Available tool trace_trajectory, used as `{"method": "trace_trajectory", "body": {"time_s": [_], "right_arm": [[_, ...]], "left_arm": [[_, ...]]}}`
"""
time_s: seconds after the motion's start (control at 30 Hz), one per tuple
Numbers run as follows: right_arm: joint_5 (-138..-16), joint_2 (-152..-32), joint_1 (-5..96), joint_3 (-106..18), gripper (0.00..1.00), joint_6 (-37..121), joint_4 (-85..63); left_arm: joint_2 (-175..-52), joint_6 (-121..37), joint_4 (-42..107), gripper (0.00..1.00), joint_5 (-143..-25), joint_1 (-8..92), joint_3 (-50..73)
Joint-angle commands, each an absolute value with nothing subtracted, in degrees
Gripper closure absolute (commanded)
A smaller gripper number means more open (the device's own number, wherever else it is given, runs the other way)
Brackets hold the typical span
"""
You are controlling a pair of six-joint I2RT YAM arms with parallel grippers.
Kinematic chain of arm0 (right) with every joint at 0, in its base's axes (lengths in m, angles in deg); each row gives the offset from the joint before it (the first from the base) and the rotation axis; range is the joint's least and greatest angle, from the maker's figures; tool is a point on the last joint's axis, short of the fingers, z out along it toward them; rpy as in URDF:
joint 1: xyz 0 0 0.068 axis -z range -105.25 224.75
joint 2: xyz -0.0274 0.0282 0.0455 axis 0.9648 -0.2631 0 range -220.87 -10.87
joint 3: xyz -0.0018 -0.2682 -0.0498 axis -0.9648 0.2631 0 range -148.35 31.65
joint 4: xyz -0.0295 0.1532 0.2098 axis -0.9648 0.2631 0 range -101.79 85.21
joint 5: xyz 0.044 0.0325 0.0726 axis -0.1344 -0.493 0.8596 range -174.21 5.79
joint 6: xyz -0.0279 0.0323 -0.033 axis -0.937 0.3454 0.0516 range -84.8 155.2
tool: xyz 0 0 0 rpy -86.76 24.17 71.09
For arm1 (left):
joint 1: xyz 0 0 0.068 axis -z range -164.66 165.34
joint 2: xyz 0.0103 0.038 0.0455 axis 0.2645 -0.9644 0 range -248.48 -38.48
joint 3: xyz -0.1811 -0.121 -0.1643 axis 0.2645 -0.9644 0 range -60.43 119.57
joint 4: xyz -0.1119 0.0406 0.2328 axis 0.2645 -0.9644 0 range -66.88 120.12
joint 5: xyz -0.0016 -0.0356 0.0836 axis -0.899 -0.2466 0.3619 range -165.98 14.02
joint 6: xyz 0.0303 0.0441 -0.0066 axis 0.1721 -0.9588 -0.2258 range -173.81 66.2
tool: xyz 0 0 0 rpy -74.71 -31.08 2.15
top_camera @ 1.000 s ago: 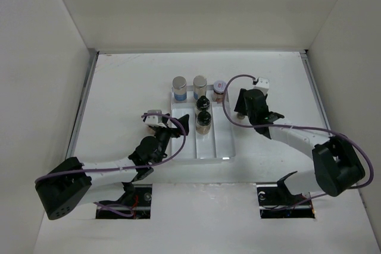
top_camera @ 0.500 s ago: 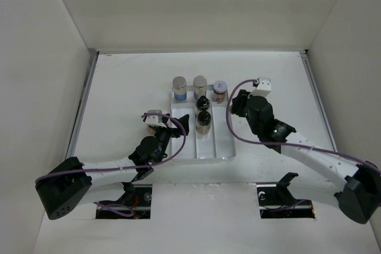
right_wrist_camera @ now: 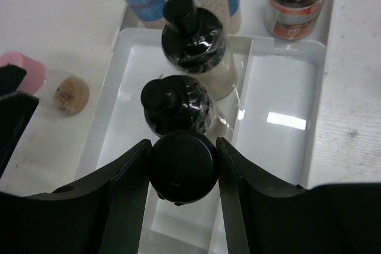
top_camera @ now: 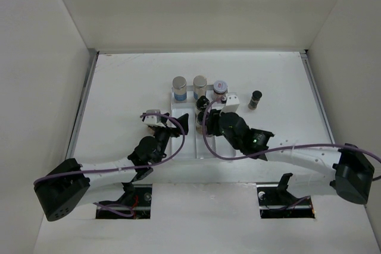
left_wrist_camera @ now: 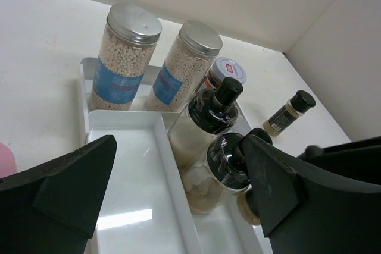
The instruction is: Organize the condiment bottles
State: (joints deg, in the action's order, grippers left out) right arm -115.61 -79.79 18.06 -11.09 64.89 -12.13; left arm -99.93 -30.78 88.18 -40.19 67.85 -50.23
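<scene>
Clamping a black-capped bottle [right_wrist_camera: 181,168] between the fingers of the right gripper [right_wrist_camera: 181,191], over the middle lane of the white tray [right_wrist_camera: 280,147] — on the near side of two other dark-capped bottles [right_wrist_camera: 178,108] standing there. Holding the left gripper [left_wrist_camera: 172,197] with fingers wide apart over the left lane. Leaving one small bottle [top_camera: 255,99] standing alone on the table [top_camera: 280,81] — right of the tray.

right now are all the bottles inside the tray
No, one small black-capped bottle stands on the table, to the right of the white tray.
</scene>
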Motion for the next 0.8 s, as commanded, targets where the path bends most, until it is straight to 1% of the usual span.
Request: {"method": "trace_trajectory", "body": {"time_s": [0.0, 0.17, 0.47, 0.77], "right_arm": [[-115.59, -82.22, 16.09, -15.28, 0.49, 66.13, -15.21], [-116.20, -85.92, 14.33, -15.99, 0.49, 65.96, -17.49], [-119.01, -91.72, 13.53, -13.70, 0.48, 65.61, -22.07], [-123.23, -92.96, 13.01, -13.00, 0.48, 64.82, -22.51]], "left_arm": [[-98.60, -30.16, 90.85, 0.12, -40.21, 67.50, -50.23], [-98.42, -30.16, 90.85, 0.12, -40.21, 67.50, -50.32], [-98.77, -30.16, 91.03, 0.12, -40.21, 67.50, -50.32], [-99.30, -30.16, 91.29, 0.12, -40.21, 67.68, -50.23]]}}
